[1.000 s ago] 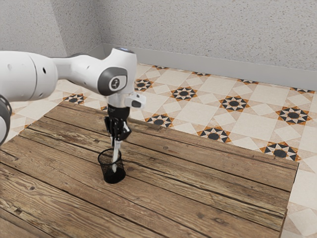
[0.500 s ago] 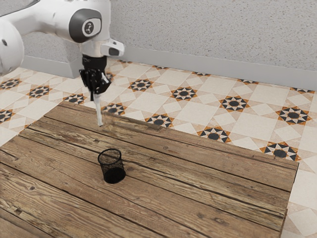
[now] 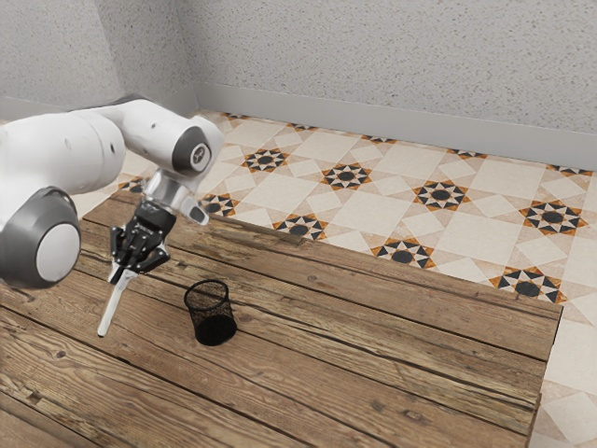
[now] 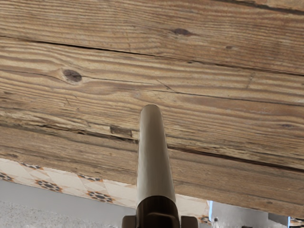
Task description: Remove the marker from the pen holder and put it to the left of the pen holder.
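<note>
Interior of a domestic-looking room, its precise use indeterminate. The exterior view shows speckled pale grey walls (image 3: 392, 56) meeting at a corner, a plain grey baseboard (image 3: 373, 123), and a floor (image 3: 485, 245) of cream and beige tiles patterned with dark, orange-edged star motifs (image 3: 347, 175), characteristic of a decorated household floor. A rustic table (image 3: 373, 317) of worn brown planks, with knots, grain and dark seams evident also in the wrist view, reinforces the homelike character.
</note>
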You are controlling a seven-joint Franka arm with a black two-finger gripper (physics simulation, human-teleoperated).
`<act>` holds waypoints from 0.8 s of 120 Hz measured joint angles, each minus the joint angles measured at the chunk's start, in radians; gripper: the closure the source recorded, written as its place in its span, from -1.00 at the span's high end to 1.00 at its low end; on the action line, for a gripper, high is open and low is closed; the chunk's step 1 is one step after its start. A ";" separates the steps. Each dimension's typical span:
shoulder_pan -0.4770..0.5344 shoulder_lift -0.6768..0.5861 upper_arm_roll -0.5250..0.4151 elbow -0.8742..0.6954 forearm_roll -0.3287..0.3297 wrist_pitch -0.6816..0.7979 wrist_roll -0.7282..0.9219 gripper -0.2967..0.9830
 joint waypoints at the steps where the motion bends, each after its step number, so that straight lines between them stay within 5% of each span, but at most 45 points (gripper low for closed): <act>1: 0.000 0.003 0.000 0.000 -0.001 -0.002 -0.002 -0.68; 21: 0.001 0.034 -0.001 -0.002 -0.010 -0.011 -0.028 -0.67; 42: 0.005 0.037 -0.001 -0.002 -0.033 -0.016 -0.047 -0.07; 59: 0.006 0.020 0.000 0.000 -0.045 -0.006 -0.060 0.23; 80: 0.004 -0.423 -0.126 -0.254 -0.120 0.292 -0.057 0.40; 96: -0.004 -0.611 -0.172 -0.264 -0.179 0.393 -0.060 0.46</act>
